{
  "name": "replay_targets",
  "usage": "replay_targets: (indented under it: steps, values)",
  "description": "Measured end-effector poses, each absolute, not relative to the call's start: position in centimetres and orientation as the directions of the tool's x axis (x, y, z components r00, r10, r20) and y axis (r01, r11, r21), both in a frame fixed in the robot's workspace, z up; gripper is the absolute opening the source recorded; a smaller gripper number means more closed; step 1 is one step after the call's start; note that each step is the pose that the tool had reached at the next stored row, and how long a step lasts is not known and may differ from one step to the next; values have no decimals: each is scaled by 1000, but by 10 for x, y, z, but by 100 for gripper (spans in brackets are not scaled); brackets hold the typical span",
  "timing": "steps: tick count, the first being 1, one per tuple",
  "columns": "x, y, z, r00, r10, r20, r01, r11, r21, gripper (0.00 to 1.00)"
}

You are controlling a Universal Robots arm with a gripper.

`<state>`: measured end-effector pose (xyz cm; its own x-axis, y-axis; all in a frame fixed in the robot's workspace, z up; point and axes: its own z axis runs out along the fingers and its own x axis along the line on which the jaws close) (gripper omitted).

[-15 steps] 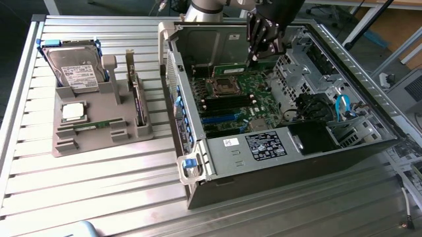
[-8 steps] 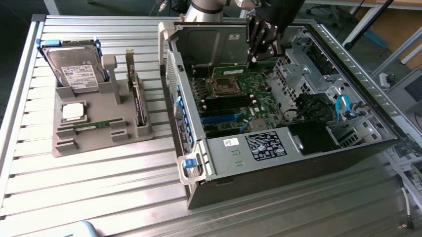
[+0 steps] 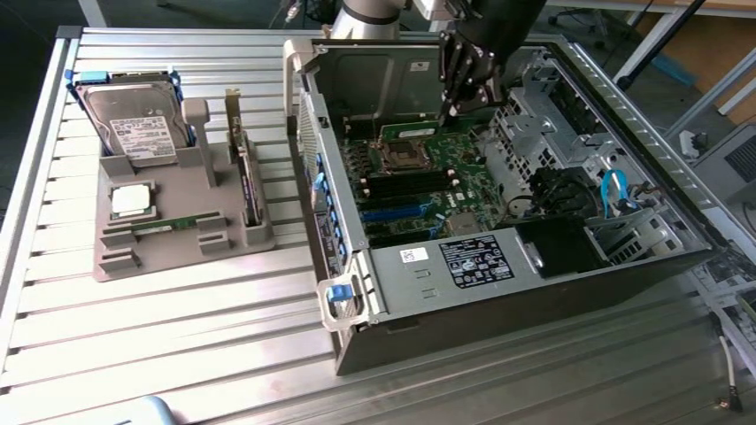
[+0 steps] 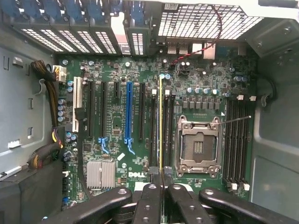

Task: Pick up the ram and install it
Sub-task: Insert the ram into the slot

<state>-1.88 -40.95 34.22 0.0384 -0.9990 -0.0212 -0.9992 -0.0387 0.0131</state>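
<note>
My gripper [image 4: 161, 181] is shut on a ram stick [image 4: 161, 121], which I see edge-on as a thin yellow-green line running away from the fingertips. The stick hangs above the motherboard [image 4: 117, 163], over the black memory slots [image 4: 153, 130] beside the open processor socket [image 4: 198, 147]; it is not seated in a slot. In the exterior view the gripper [image 3: 462, 104] reaches down into the open computer case [image 3: 520, 257], just above the board near the back wall. A second ram stick [image 3: 165, 226] stands on its long edge in the grey holder tray [image 3: 177, 257] at the exterior view's left.
The tray also carries a hard drive [image 3: 130, 124], a square silver processor [image 3: 130, 200] and an upright expansion card [image 3: 244, 173]. More memory slots [image 4: 236, 140] flank the socket's other side. Cables [image 4: 49, 93] and case walls surround the board.
</note>
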Motion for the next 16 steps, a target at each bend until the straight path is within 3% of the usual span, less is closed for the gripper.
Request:
replay_targets:
  steps: [16]
  values:
    - [-19,-409,330,38,-999,-21,-999,-39,16,12]
